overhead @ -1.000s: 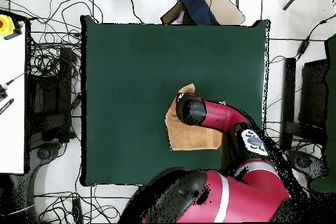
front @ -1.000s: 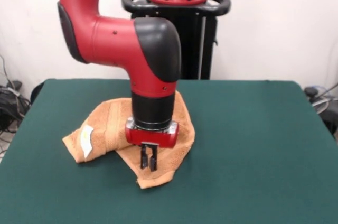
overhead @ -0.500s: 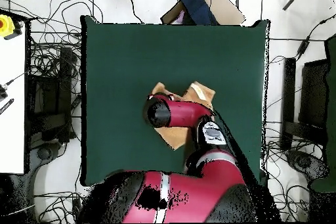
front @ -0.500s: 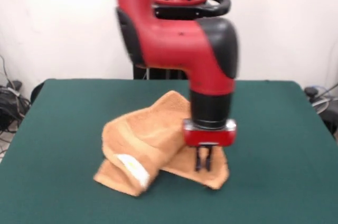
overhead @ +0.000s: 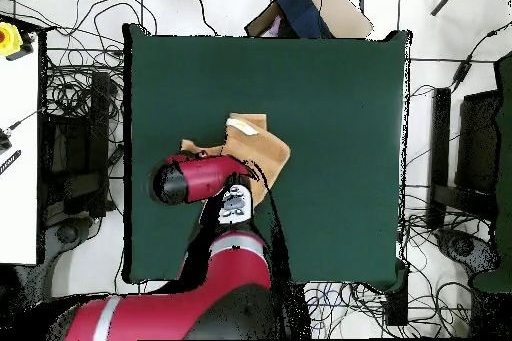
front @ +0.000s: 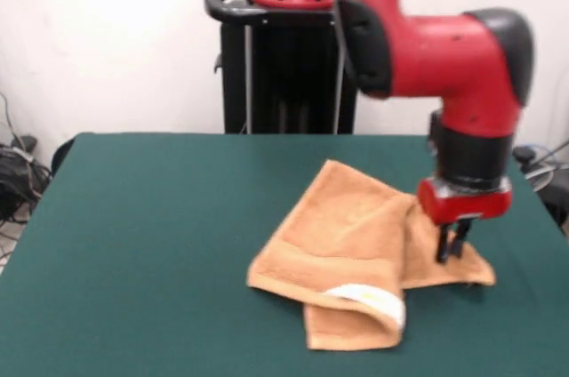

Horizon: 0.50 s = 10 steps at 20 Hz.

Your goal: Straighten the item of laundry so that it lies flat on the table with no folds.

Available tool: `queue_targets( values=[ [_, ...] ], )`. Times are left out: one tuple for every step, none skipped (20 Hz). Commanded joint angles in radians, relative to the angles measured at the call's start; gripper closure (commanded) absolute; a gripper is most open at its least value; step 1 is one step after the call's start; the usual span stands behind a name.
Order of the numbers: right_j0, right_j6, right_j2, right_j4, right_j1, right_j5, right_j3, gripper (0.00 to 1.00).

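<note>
white wall [front: 107, 39], cables [overhead: 85, 107] on floor

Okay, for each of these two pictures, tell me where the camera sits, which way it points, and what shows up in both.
Front view: sits across the table, facing the robot's pedestal; shows the red arm coming down to the gripper at the orange towel.
Overhead view: sits above, looking straight down, robot's base at the bottom; shows the arm covering part of the towel.
Shared: the green table, the folded towel and the red arm.

towel [front: 356, 244] on table [front: 151, 244] — end effector [front: 452, 242] above
</note>
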State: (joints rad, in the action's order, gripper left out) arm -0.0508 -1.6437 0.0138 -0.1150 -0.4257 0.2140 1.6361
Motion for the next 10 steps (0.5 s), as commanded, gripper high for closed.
queue_targets(
  values=[
    [0.054, -0.177, -0.008, 0.039, -0.146, 0.131, 0.189, 1.0],
    [0.087, -0.157, 0.007, 0.025, -0.173, 0.12, 0.233, 1.0],
    [0.124, -0.133, 0.022, 0.007, -0.197, 0.109, 0.271, 1.0],
    [0.161, -0.108, 0.037, -0.011, -0.22, 0.098, 0.309, 1.0],
    [0.196, -0.082, 0.048, -0.028, -0.243, 0.093, 0.341, 1.0],
    [0.227, -0.052, 0.054, -0.046, -0.267, 0.101, 0.364, 1.0],
    [0.259, -0.022, 0.06, -0.063, -0.291, 0.108, 0.387, 1.0],
    [0.294, 0.012, 0.072, -0.077, -0.312, 0.123, 0.402, 1.0],
    [0.331, 0.041, 0.088, -0.091, -0.333, 0.135, 0.421, 1.0],
    [0.363, 0.066, 0.1, -0.103, -0.351, 0.15, 0.434, 1.0]
  ],
)
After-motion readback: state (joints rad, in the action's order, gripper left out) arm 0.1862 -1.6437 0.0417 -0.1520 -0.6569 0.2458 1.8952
